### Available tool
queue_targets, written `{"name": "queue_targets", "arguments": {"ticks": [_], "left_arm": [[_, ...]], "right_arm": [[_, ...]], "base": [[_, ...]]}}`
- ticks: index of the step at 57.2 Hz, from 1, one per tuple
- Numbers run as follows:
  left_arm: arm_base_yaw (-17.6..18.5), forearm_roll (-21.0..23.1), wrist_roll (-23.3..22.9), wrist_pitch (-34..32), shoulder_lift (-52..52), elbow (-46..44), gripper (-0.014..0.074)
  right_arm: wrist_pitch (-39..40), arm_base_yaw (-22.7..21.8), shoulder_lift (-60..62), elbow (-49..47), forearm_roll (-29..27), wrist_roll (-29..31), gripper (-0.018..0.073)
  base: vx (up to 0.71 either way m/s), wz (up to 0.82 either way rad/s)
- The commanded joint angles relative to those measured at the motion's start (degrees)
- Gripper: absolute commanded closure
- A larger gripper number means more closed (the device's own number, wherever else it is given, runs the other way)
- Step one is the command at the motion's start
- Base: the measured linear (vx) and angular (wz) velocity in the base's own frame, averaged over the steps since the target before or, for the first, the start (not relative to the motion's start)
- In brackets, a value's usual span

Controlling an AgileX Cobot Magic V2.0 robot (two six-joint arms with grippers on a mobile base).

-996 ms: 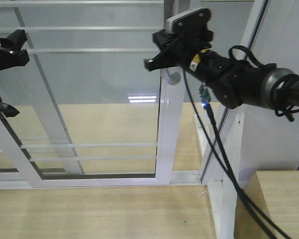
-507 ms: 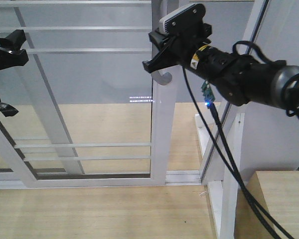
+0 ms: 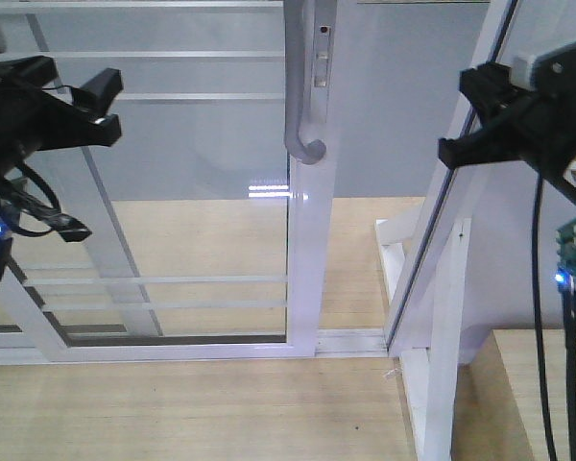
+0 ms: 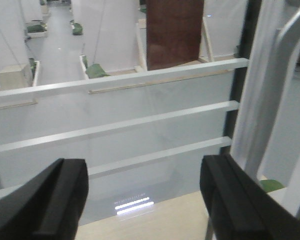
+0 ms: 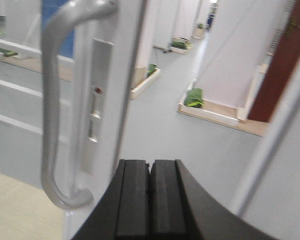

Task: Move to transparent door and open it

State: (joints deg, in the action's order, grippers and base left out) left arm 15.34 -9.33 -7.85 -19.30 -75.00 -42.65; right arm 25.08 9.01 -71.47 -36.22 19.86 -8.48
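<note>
The transparent door (image 3: 305,269) fills pretty much the left half of the front view, with its curved pull handle (image 3: 300,106) at top middle and a gap over to the white frame post (image 3: 444,317) on the right. The right gripper (image 3: 456,120) is at upper right, well clear of the handle, its pads (image 5: 132,200) pressed together on nothing. The left gripper (image 3: 108,106), upper left, is spread wide and empty in front of the barred glass.
</note>
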Motion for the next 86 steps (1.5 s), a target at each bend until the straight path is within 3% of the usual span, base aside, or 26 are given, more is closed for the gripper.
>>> {"name": "queue_targets", "arguments": {"ticks": [1,15,23,60,86], "left_arm": [[3.05,0.10,-1.04,-7.37,-0.89,-1.97,0.0024],[11.41,0.20,-1.91,-16.00,-8.31,-2.03,0.0024],[13.34,0.67,-2.12,-18.22,-12.42,-3.30,0.0024],[16.19,0.66,-3.59,-12.92,-31.19,-30.03,0.0024],[15.92,3.14,-3.38,-9.04,-38.12,-39.60,0.0027]], "right_arm": [[5.17,-2.72,5.57,2.69,-0.99,0.59,0.0565],[4.16,-7.66,12.74,8.13,-0.99,0.59,0.0565],[3.48,-7.88,13.45,8.19,-0.99,0.59,0.0565],[1.76,-7.88,13.43,8.18,-0.76,0.59,0.0565],[0.44,-7.88,13.43,8.18,-0.55,0.78,0.0565]], "base": [[0.00,0.00],[0.00,0.00],[0.00,0.00],[0.00,0.00],[0.00,0.00]]}}
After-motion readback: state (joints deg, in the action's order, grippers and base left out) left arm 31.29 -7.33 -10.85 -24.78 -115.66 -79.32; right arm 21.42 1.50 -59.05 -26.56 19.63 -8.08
